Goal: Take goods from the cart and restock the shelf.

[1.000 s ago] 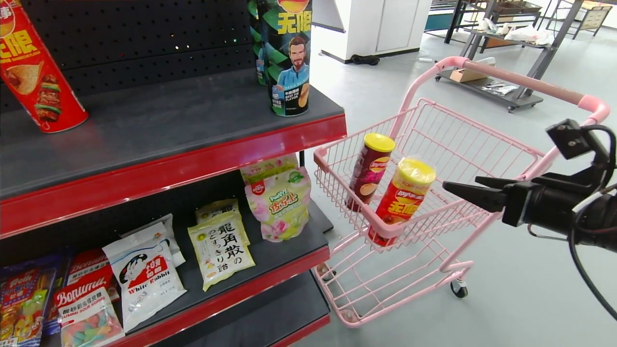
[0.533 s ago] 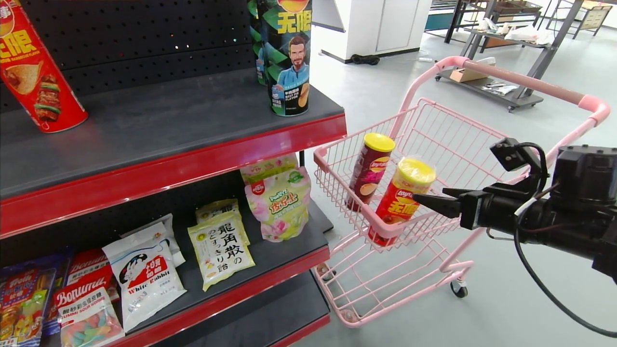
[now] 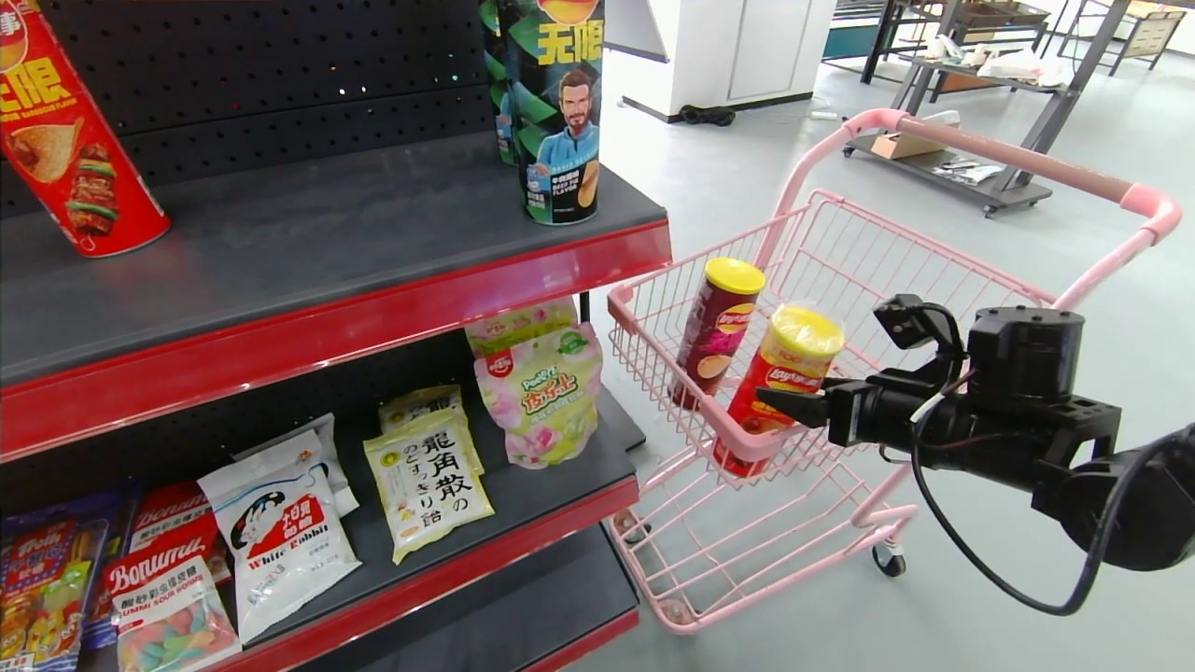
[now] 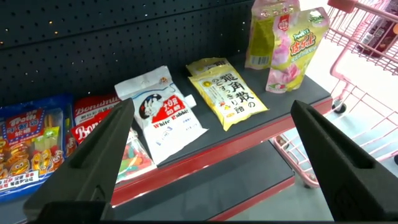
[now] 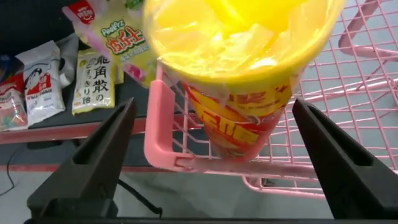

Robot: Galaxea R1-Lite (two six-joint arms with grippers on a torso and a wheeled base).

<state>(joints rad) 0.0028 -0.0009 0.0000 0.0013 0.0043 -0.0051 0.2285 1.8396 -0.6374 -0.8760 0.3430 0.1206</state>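
Presently: right gripper (image 5: 212,109) squared to red can (image 3: 786,371).
We find its jaws spread either side, evidently for a side grasp; the can leans in the pink cart (image 3: 653,280), centre-right. Left gripper (image 4: 211,106) likewise released.

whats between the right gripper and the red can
Nothing: in the right wrist view the stretch from the right gripper to the red can is bare.

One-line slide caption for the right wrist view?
Right gripper, fingers open, lined up on the yellow-lidded red chip can in a corner of the pink cart.
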